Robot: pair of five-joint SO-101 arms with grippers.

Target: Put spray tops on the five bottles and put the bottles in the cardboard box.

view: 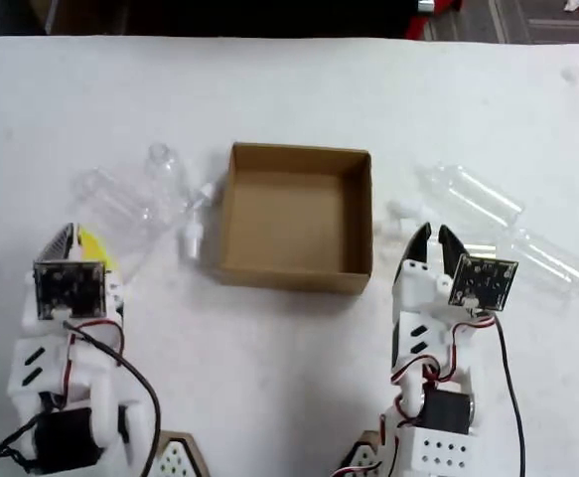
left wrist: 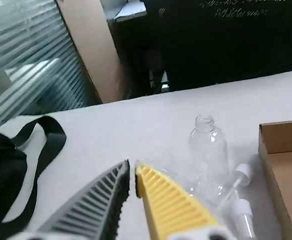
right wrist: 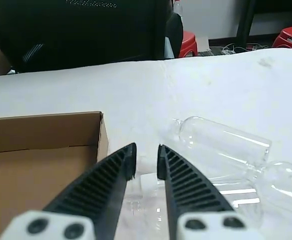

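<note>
White-covered desk [view: 289, 89], seen from above. An open cardboard box [view: 294, 276] stands upright at its centre. Clear bottles [view: 120, 199] lie on the desk to the left of the box and others [view: 468, 197] to the right. White spray tops [view: 192, 238] rest just beside the box on both sides. Left fingers [left wrist: 166, 200], grey and yellow, are nearly closed on nothing, near the left bottles. Right fingers [right wrist: 186, 185], black, stand a narrow gap apart, holding nothing, just beside the box's right wall. Beyond the desk are window blinds [left wrist: 25, 65], a black chair [right wrist: 85, 30] and red stools [right wrist: 291, 37].
</note>
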